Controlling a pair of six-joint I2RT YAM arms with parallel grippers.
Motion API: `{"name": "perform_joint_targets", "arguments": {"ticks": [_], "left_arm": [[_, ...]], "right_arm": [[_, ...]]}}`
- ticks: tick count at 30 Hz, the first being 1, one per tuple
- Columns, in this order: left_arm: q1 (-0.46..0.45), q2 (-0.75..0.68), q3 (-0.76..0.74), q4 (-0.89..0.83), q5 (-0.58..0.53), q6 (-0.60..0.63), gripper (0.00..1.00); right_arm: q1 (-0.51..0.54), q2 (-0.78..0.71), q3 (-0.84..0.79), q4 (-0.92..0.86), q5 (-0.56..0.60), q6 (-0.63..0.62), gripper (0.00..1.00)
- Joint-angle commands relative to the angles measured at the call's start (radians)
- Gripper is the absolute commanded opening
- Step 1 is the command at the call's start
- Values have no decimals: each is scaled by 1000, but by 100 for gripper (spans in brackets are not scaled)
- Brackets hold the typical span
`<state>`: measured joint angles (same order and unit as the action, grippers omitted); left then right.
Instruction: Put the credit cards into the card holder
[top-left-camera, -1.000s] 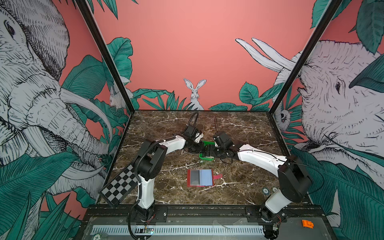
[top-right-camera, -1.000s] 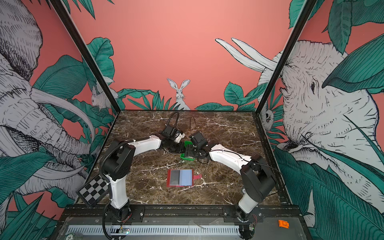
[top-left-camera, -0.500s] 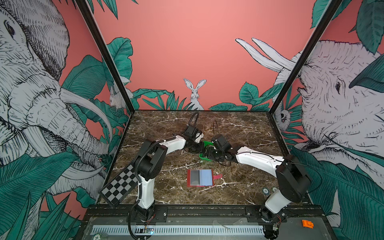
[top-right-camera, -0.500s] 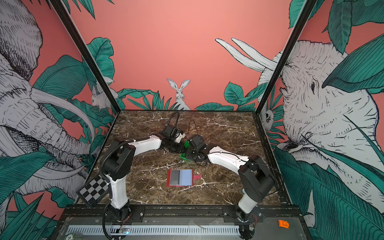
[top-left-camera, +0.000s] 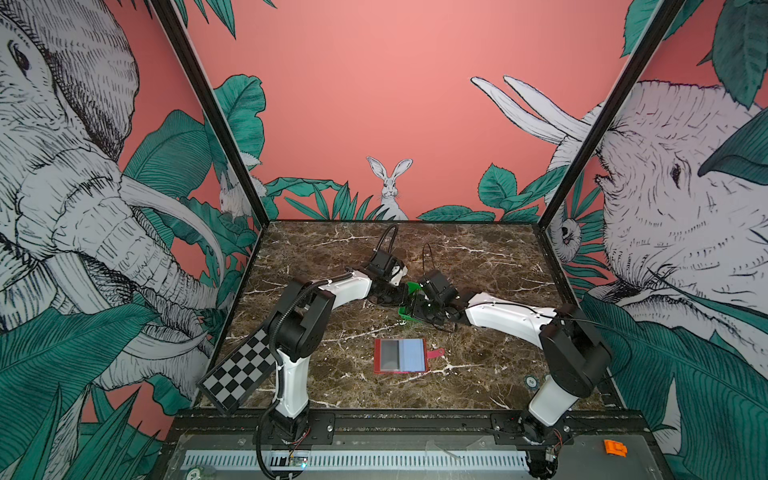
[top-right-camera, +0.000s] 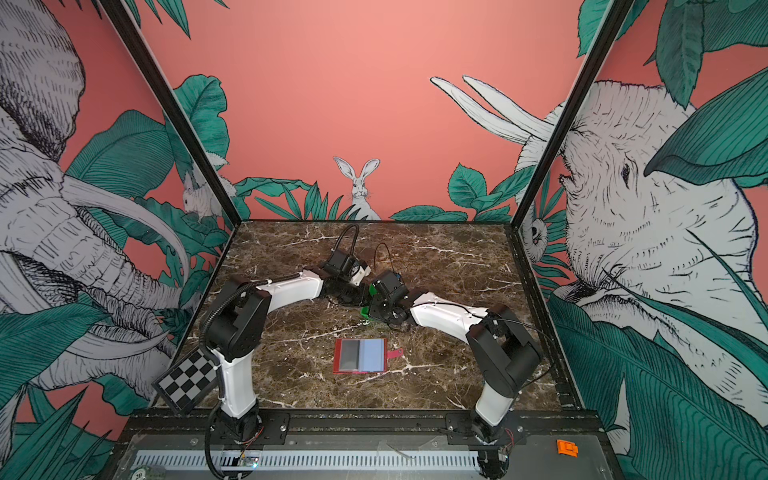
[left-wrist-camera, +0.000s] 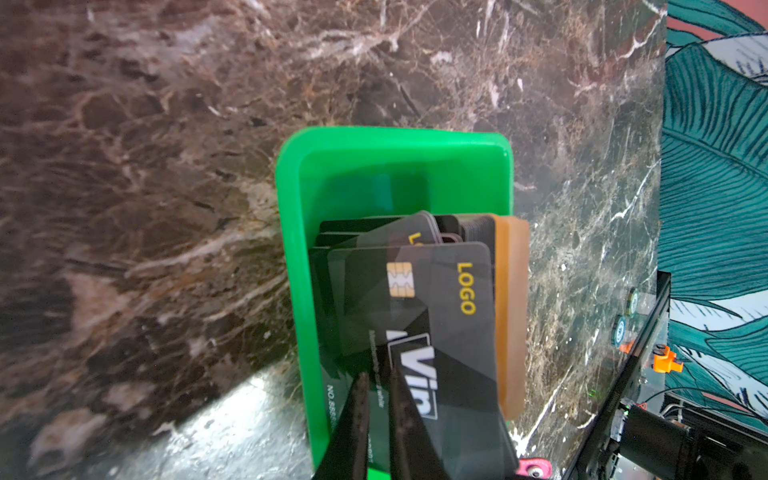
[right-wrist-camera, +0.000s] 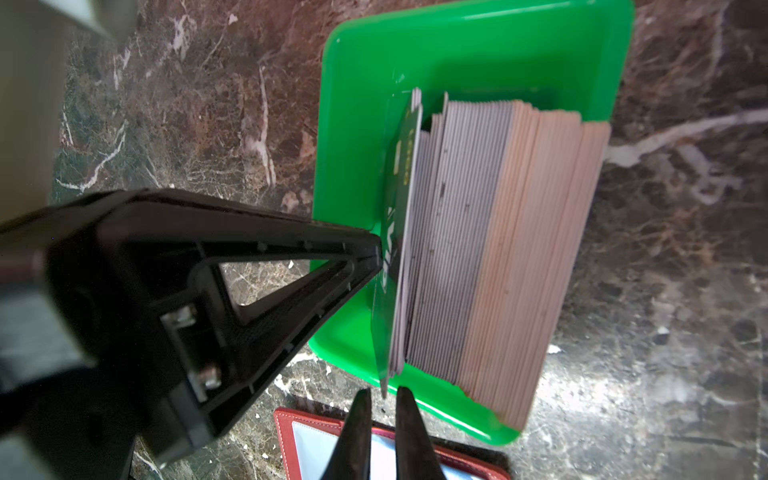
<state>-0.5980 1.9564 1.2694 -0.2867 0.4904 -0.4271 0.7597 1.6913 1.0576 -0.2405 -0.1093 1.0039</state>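
A thick stack of credit cards (right-wrist-camera: 498, 249) stands on edge in a green tray (right-wrist-camera: 353, 124) at mid-table, where both grippers meet. My left gripper (left-wrist-camera: 376, 380) is shut. Its tips push on the face of the front dark "VIP" card (left-wrist-camera: 436, 299), which leans away from the stack. The right gripper (right-wrist-camera: 383, 395) is shut on that card's near edge, which sits between the fingertips. The card holder (top-left-camera: 400, 355) lies open and flat in front of the tray in both top views, grey and pale blue pockets up; its place in the other top view is (top-right-camera: 360, 355).
A checkerboard plate (top-left-camera: 239, 372) hangs at the left arm's base. A small round token (top-left-camera: 530, 381) lies near the right arm's base. An orange clip (top-left-camera: 615, 448) sits on the front rail. The holder's pink snap tab (top-left-camera: 435, 353) sticks out to the right.
The right gripper moved in towards the tray and closed its jaws from wide open onto the leaning card's edge. The left arm stayed still.
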Motion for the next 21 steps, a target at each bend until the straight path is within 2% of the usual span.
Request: {"name": "perform_joint_targets", "arguments": {"ticks": [1,12,21], "left_arm": [[-5,13,1,-53,-19,1,14],[-5,-24,1,-51,-16,-7,14],[33,-116,-4,-40,2,-24,17]], "right_arm": [[9,21,21,30,3,16,12],[12,-4,5,5,40,25,1],[7,-100,-32,-61,48,-9,0]]}}
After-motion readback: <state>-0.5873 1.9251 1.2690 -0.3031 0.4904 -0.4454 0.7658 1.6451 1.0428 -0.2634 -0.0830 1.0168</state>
